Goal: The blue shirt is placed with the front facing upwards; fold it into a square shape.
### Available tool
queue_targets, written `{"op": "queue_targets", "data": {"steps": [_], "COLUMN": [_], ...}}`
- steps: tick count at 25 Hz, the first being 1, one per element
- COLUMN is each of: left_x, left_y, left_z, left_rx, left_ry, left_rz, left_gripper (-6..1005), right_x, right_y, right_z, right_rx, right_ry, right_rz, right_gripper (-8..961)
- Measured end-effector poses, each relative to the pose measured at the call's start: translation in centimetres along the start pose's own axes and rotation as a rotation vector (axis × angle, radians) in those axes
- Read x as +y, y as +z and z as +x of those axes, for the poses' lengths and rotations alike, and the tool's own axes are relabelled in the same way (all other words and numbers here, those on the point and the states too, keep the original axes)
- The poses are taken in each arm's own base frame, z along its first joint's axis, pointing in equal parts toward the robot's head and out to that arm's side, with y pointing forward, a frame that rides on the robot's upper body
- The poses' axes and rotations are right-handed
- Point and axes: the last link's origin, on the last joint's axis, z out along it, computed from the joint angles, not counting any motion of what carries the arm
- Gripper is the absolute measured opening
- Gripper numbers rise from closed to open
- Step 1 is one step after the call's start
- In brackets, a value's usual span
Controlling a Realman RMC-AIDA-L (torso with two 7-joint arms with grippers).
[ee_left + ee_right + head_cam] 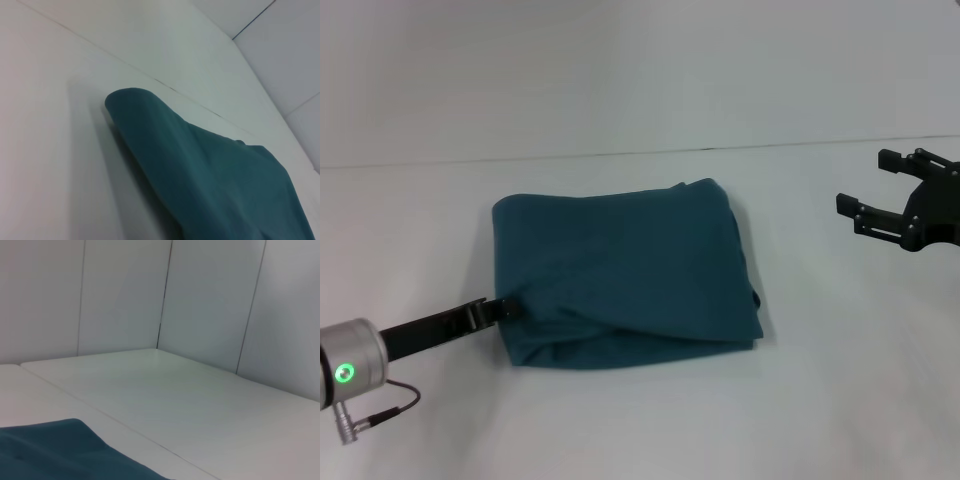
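Note:
The blue shirt [630, 270] lies folded into a rough rectangle in the middle of the white table [650, 430], plain fabric facing up. My left gripper [506, 308] reaches in low from the left and meets the shirt's left edge near its front corner; creases run out from the tip, so it looks shut on the fabric. The left wrist view shows a rounded fold of the blue shirt [210, 175] close by. My right gripper [868, 182] hovers open to the right of the shirt, apart from it. A corner of the blue shirt [60, 450] shows in the right wrist view.
The table's far edge meets a pale panelled wall [210, 300]. A grey cable [390, 408] hangs by the left wrist at the front left. White tabletop surrounds the shirt on all sides.

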Motion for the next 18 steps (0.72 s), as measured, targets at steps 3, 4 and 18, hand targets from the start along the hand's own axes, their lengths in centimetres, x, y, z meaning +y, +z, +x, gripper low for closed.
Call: {"op": "queue_targets", "data": {"steps": [3,4,18], "left_x": [-0.3,-0.4,-1.0], "left_y": [-0.4,-0.5,-1.2], "left_z": [-0.1,0.0,0.3], "left_rx": [0.004,0.007,0.041], "left_ry": [0.01,0.014,0.025], "left_rz": [0.008,0.01,0.016], "left_gripper": [125,125,124], "right_x": [0.0,0.0,0.3], "right_y": [0.1,0.2,0.8], "right_z": [-0.1,-0.2,-0.3], "right_rx": [-0.002,-0.003,-0.007], "right_ry": [-0.001,-0.002,0.006], "right_rz": [0.0,-0.002,-0.021], "right_gripper": [856,856,857]}}
